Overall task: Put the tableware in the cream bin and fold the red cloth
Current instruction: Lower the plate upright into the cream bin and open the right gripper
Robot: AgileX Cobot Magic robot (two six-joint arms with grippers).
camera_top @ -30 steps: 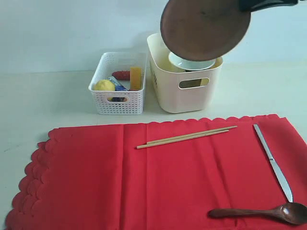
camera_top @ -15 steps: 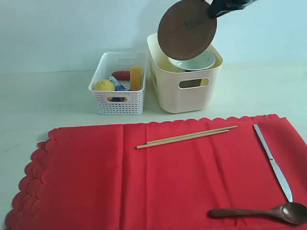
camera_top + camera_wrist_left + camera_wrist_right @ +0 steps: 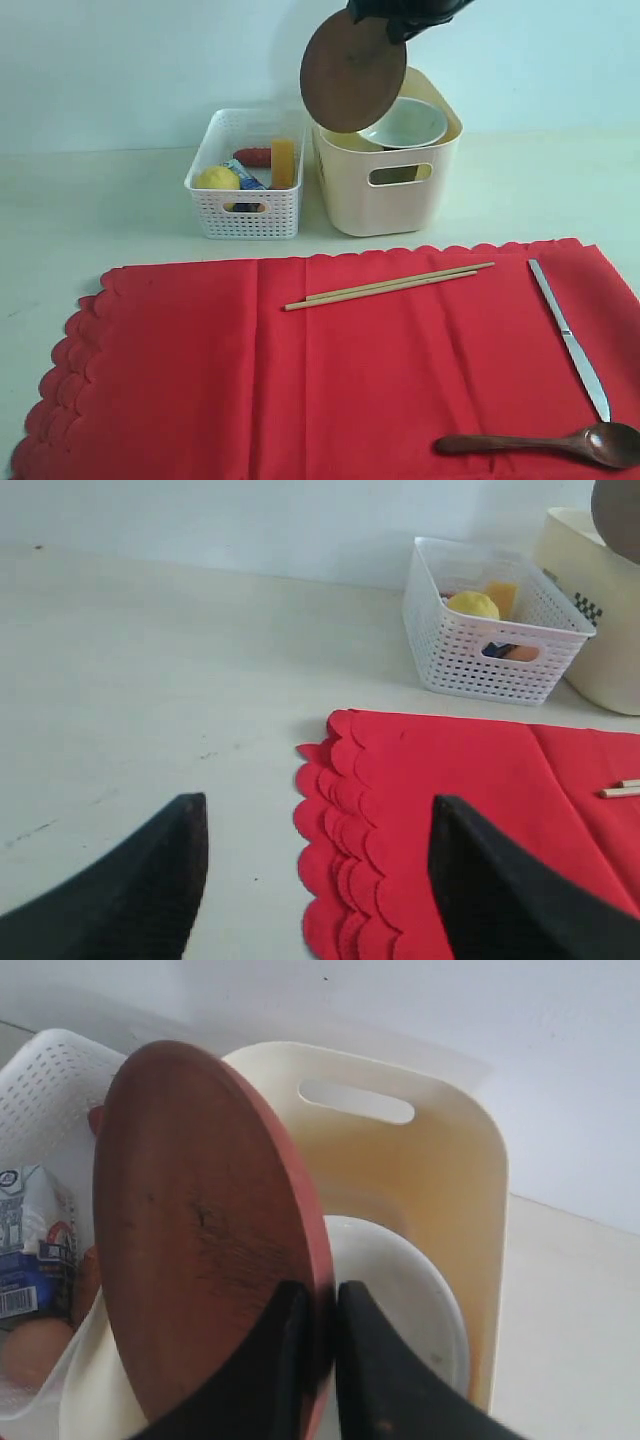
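The right gripper (image 3: 320, 1360) has its jaws pinched tight on the rim of the brown plate (image 3: 353, 72), and the plate has travelled. A second ago it hung broad and high over the right half of the cream bin (image 3: 390, 195), hiding most of what lay inside. Now it sits further left and lower in the exterior view, turned up steeply on edge, with its lower edge at the bin's left rim, on the side nearest the white basket (image 3: 245, 215). It is not in the bin yet, and the grip is holding.

With the plate out of the way, the bowl (image 3: 405, 122) shows far more of itself, lying tilted inside the bin.

On the red cloth (image 3: 330, 380) nothing has shifted. It is spread flat and unfolded. The chopsticks (image 3: 390, 285) lie side by side near its far edge, the knife (image 3: 570, 340) runs down the right side, and the spoon (image 3: 540, 443) lies at the near right corner with its bowl just beside the knife tip. The basket stays put, lemon (image 3: 217, 178) and all.

The left gripper (image 3: 318, 875) hangs with its jaws spread wide and nothing between them, above the table (image 3: 150, 680) and the cloth's scalloped left edge.
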